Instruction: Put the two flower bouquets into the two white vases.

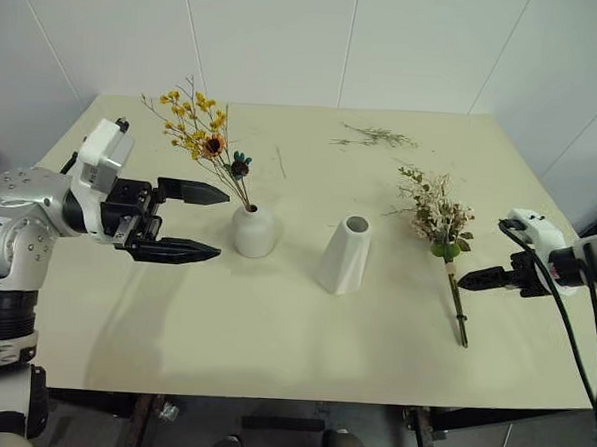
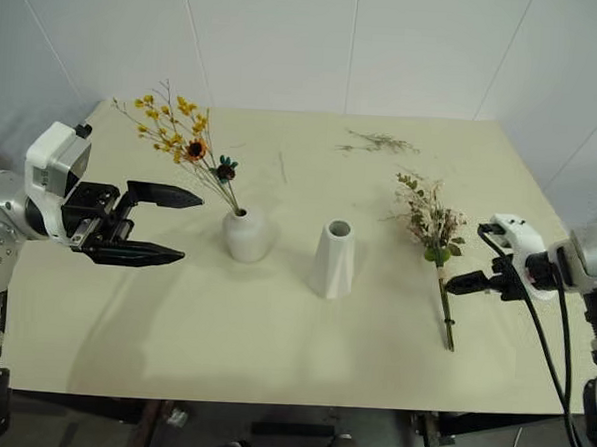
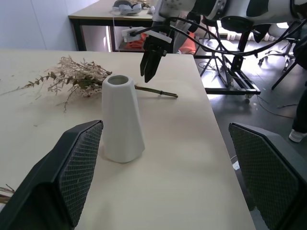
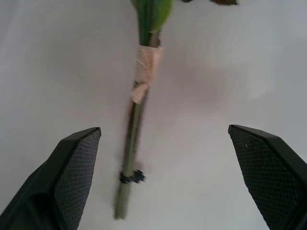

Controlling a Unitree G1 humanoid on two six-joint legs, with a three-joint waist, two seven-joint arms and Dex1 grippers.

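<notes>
With the yellow-orange bunch [image 1: 198,128] already in the round vase [image 1: 254,230], the right gripper [image 1: 473,281], jaws apart, hovers at right over the cream-pink bunch's [image 1: 442,219] stem, while the left gripper [image 1: 183,221] idles spread.

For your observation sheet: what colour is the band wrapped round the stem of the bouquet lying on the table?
Pale pinkish-tan band, clearest in the right wrist view.

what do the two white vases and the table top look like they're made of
Round vase: probably ceramic with a matte white finish; smooth, opaque, no sharp glare. Cone vase: looks like the same matte white ceramic, though plaster or plastic cannot be ruled out. Table top: a smooth pale cream board, likely laminate; flat, even colour, no visible grain.
</notes>
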